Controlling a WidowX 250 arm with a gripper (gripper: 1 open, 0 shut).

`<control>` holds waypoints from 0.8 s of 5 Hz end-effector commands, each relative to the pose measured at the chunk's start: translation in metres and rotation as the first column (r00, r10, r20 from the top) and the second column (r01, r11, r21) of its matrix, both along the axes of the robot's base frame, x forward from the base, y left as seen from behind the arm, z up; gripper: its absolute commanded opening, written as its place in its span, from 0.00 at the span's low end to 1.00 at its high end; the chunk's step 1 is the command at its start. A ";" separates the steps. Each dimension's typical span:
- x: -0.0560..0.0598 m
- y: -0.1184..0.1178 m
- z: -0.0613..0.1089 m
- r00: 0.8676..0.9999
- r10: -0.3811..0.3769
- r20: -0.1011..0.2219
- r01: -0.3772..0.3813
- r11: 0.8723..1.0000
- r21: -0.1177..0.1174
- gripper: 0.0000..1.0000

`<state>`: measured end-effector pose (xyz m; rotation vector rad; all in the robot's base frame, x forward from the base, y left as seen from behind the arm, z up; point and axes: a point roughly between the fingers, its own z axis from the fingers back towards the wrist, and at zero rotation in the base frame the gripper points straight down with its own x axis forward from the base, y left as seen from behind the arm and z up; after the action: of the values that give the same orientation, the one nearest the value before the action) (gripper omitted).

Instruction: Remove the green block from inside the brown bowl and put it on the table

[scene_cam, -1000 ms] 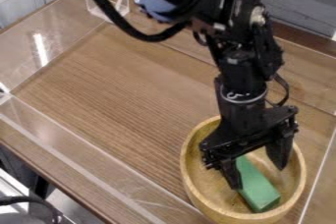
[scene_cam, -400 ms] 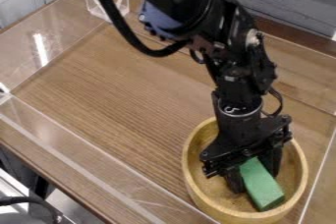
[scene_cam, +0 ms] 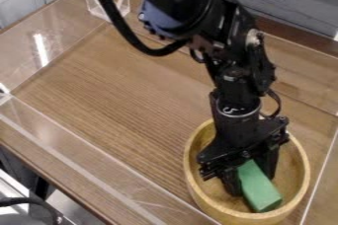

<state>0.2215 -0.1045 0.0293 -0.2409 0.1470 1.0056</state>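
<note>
The brown bowl [scene_cam: 197, 191] sits on the table [scene_cam: 119, 91] at the lower right. The green block [scene_cam: 260, 187] lies inside it, slanted towards the near right rim. The black arm reaches steeply down into the bowl. My gripper [scene_cam: 242, 162] is down over the block's far end, one finger on each side of it, shut on the green block. That far end is partly hidden behind the fingers.
Low clear plastic walls [scene_cam: 53, 130] edge the table on the left and near sides. The arm's blue-and-black upper links [scene_cam: 172, 7] hang over the back of the table. Open wood surface lies to the left of the bowl.
The fingers, spread wide over the bowl a second ago, have drawn in around the block's far end. The block and the bowl have stayed in place.
</note>
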 end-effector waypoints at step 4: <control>0.001 0.012 0.024 0.999 0.032 0.044 -0.033 0.999 0.003 0.00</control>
<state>0.2154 -0.0932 0.0418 -0.2284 0.1423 1.0334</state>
